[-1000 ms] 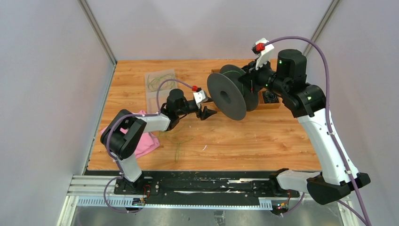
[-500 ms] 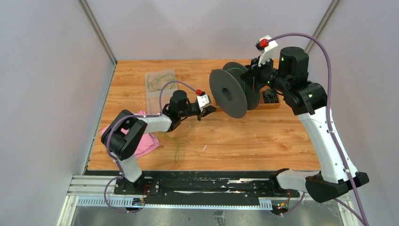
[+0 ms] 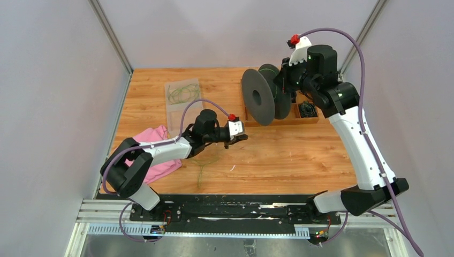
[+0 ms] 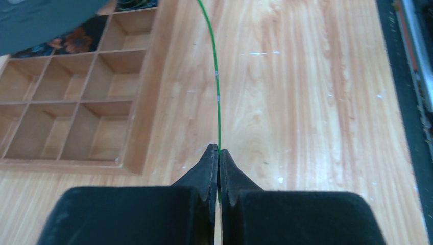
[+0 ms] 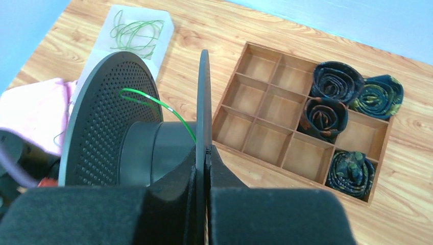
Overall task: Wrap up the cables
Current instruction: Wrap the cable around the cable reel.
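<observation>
**Two Hands and a Thin Green Cable**

Close to the arm bases, a pink cloth (image 3: 163,168) lies at the left side of the tabletop (image 3: 300,160). Just beside it, a loose cable (image 3: 201,172) lies on the wood.

A bit farther in, the left hand (image 4: 218,153) hangs over the tabletop. Its two fingers are pressed tight together. They pinch a thin green cable (image 4: 216,87) between their tips. From there the cable runs away in an almost straight line, past the side of a wooden tray (image 5: 255,97).

Farther back is the big black spool (image 3: 261,99). Its round sides stand upright. The right hand (image 5: 204,150) holds it up, with both fingers squeezed on the thin edge of one round side. A bit of green cable curves over the middle part of the spool.

The tray sits below and behind the spool. It has many small boxes. Four of them hold dark rolls (image 5: 334,81) of cloth.

At the far left of the tabletop lies a clear box (image 3: 175,115). More coiled cables (image 3: 181,93) are inside it.
</observation>
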`<state>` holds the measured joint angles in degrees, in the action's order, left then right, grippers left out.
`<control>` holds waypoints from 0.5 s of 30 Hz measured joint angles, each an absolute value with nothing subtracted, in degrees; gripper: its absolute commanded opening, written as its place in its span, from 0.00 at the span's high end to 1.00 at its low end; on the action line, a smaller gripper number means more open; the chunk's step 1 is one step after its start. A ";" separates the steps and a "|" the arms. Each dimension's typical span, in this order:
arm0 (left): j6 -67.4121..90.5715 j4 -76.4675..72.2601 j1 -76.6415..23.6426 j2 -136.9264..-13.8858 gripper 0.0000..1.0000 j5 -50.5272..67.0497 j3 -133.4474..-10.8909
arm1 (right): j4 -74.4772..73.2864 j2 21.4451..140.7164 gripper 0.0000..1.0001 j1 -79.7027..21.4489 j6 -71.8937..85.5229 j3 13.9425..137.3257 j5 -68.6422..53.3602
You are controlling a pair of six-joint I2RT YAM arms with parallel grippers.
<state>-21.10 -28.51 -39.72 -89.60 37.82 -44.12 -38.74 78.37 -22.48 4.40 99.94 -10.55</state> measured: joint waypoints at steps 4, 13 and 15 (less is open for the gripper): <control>-23.16 -22.87 -43.86 -86.91 1.00 37.85 -44.16 | -37.60 79.15 0.99 -22.48 5.85 99.92 -6.92; -20.71 -10.37 -50.43 -85.60 1.00 38.81 -52.49 | -31.03 80.75 0.99 -22.48 6.04 93.69 2.37; -18.90 -7.64 -50.52 -85.60 1.00 39.09 -55.88 | -29.71 80.79 0.99 -22.50 5.34 90.83 4.25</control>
<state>-18.90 -7.64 -50.52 -85.60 39.09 -55.88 -29.71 80.79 -22.50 5.34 90.83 4.25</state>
